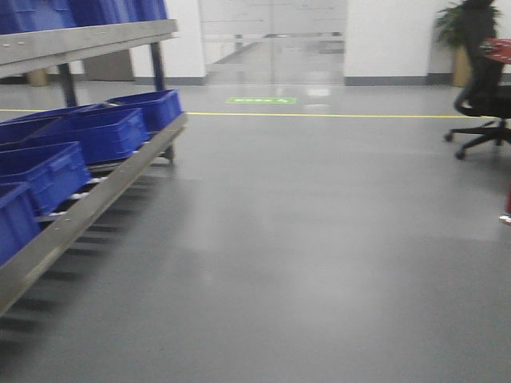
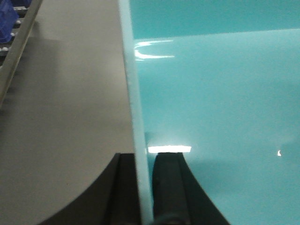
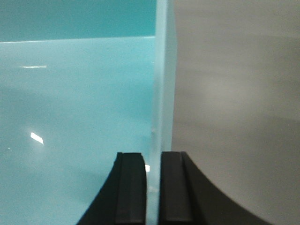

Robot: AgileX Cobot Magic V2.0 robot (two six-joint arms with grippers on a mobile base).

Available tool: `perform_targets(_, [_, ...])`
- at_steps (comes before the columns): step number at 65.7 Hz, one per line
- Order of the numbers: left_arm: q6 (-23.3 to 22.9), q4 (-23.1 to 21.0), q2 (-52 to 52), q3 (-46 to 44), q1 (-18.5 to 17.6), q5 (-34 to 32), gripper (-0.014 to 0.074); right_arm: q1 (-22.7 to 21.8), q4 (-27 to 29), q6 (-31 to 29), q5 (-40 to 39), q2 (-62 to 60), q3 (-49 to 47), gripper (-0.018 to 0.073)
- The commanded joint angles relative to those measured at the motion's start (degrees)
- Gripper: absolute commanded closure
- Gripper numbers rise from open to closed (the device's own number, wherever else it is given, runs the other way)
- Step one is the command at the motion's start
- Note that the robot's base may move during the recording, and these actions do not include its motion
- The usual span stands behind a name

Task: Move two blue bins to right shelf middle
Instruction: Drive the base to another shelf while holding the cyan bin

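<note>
A pale light-blue bin fills both wrist views; I see its smooth inside (image 2: 220, 108) and its left rim (image 2: 133, 93) in the left wrist view, its inside (image 3: 75, 117) and right rim (image 3: 161, 84) in the right wrist view. My left gripper (image 2: 143, 187) is shut on the left wall, one finger inside and one outside. My right gripper (image 3: 152, 192) is shut on the right wall the same way. The bin hangs above the grey floor. Only one pale bin shows. The bin and both grippers are out of the front view.
A metal shelf rack (image 1: 96, 199) stands at the left with several dark royal-blue bins (image 1: 104, 132); its edge shows in the left wrist view (image 2: 14, 51). Grey floor (image 1: 303, 239) lies ahead with a yellow line (image 1: 335, 116). A black office chair (image 1: 483, 96) stands far right, glass doors behind.
</note>
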Motion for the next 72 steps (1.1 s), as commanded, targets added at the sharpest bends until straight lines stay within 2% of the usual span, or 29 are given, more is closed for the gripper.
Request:
perform_targets(1, [0.5,-0.54,-0.47,-0.55,-0.05,-1.93,0.0707,-0.11,1.06,-0.15,-3.57,-1.01,-0.83,0.0711])
perform_targets(72, [0.5,-0.54,-0.47,-0.55,-0.05,-1.93,0.0707,-0.11,1.06,-0.15,-3.57,-1.01,-0.83,0.0711])
